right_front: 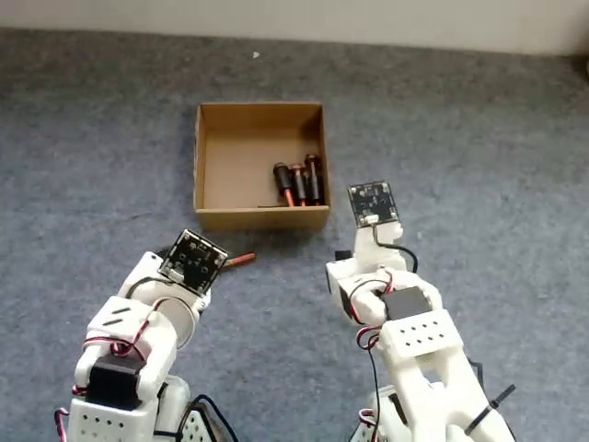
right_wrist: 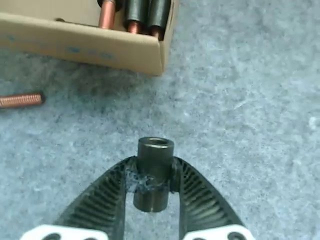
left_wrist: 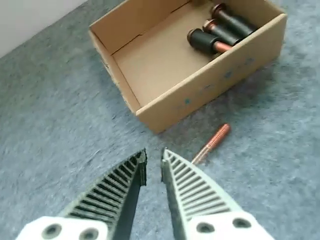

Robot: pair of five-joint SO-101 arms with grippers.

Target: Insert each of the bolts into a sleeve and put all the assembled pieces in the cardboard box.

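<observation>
Right gripper (right_wrist: 151,167): clamped on sleeve (right_wrist: 153,182). Left gripper (left_wrist: 153,155): slightly apart, empty, near loose bolt (left_wrist: 212,142). Step: likely bolt pickup; needs shank-centred grasp.

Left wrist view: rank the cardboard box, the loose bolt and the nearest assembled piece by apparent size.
1. cardboard box, clearly largest.
2-3. loose bolt and nearest assembled piece: similar length, the piece thicker; the bolt's end hides behind the left gripper, so no ranking.
</observation>
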